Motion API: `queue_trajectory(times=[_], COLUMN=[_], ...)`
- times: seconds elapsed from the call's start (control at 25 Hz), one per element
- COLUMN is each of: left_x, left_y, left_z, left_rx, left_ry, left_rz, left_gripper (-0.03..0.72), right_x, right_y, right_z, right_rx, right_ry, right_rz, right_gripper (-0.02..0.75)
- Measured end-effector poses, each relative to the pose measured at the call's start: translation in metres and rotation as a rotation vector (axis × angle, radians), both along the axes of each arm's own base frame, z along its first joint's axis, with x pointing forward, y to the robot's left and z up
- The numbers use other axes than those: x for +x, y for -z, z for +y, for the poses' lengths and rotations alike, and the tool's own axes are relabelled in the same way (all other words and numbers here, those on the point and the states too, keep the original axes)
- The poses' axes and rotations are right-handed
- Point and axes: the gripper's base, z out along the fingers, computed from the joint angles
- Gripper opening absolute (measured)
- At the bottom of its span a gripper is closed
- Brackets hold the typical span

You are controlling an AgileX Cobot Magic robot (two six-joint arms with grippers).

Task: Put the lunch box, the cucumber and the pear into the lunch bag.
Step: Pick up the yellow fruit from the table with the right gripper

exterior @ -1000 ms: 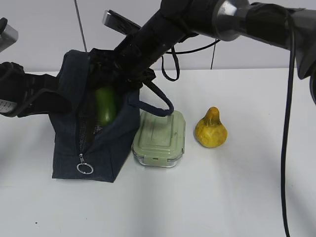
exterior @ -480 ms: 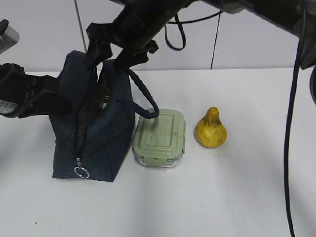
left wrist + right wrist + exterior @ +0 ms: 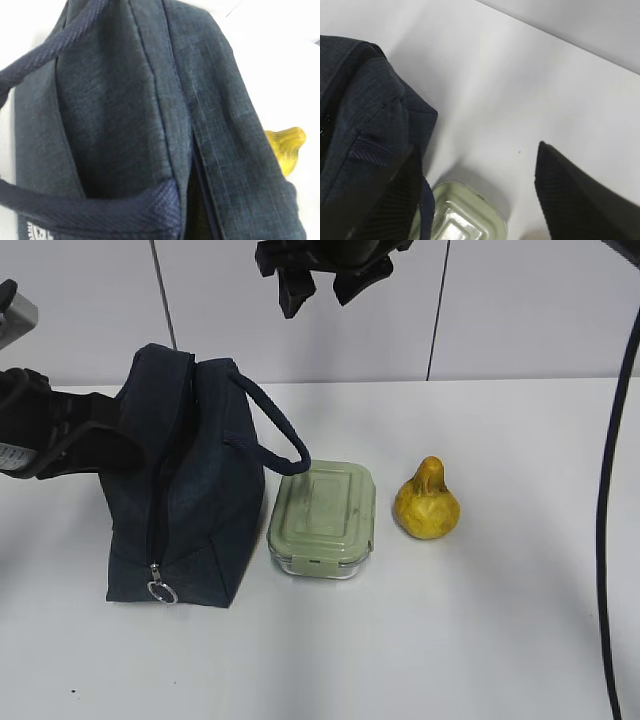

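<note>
The navy lunch bag [image 3: 190, 490] stands at the left, its zipper slit nearly closed, silver ring pull [image 3: 161, 591] low at the front. The sage-lidded lunch box [image 3: 323, 518] sits right beside it under a drooping handle [image 3: 275, 430]. The yellow pear [image 3: 427, 502] stands further right. The cucumber is hidden. My right gripper [image 3: 320, 285] is open and empty, high above the bag and box; in its wrist view [image 3: 480, 200] the lunch box [image 3: 465, 215] lies below between the fingers. My left arm [image 3: 50, 430] reaches the bag's left side, fingers hidden. The left wrist view shows bag fabric [image 3: 150, 100] and the pear [image 3: 285, 147].
White tabletop [image 3: 450, 640] stretches to the front and right of the objects. A pale wall [image 3: 520, 310] runs along the back edge. A black cable [image 3: 610, 540] hangs down at the far right.
My right gripper has risen out of the bag mouth and upward, empty. The cucumber seen in the opening is now out of sight, and the bag's slit has narrowed and its handle dropped.
</note>
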Motion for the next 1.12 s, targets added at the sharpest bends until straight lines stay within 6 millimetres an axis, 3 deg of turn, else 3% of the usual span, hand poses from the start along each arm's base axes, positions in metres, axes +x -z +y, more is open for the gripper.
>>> queue_trajectory(times=[0.2,0.44,0.6,0.8,0.96,1.12], left_x=[0.0,0.0,0.0,0.0,0.0,0.0], left_y=[0.0,0.0,0.0,0.0,0.0,0.0], left_z=[0.0,0.0,0.0,0.0,0.0,0.0], left_rx=[0.0,0.0,0.0,0.0,0.0,0.0], left_ry=[0.0,0.0,0.0,0.001,0.001,0.001], left_rz=[0.0,0.0,0.0,0.001,0.001,0.001], left_gripper=[-0.018,-0.018,-0.018,-0.018,-0.018,-0.018], right_x=[-0.01,-0.036,-0.055,-0.065,-0.064,-0.052], right_y=[-0.005,0.001,0.017,0.051,0.064,0.081], right_z=[-0.014,-0.046,-0.056,-0.06,-0.066,-0.085], right_rx=[-0.1,-0.332,-0.386,-0.428,-0.362,-0.29], right_ry=[0.03,0.072,0.061,0.039,0.057,0.088], right_rz=[0.0,0.037,0.123,0.235,0.308,0.386], right_gripper=[0.531,0.526,0.511,0.496,0.492,0.492])
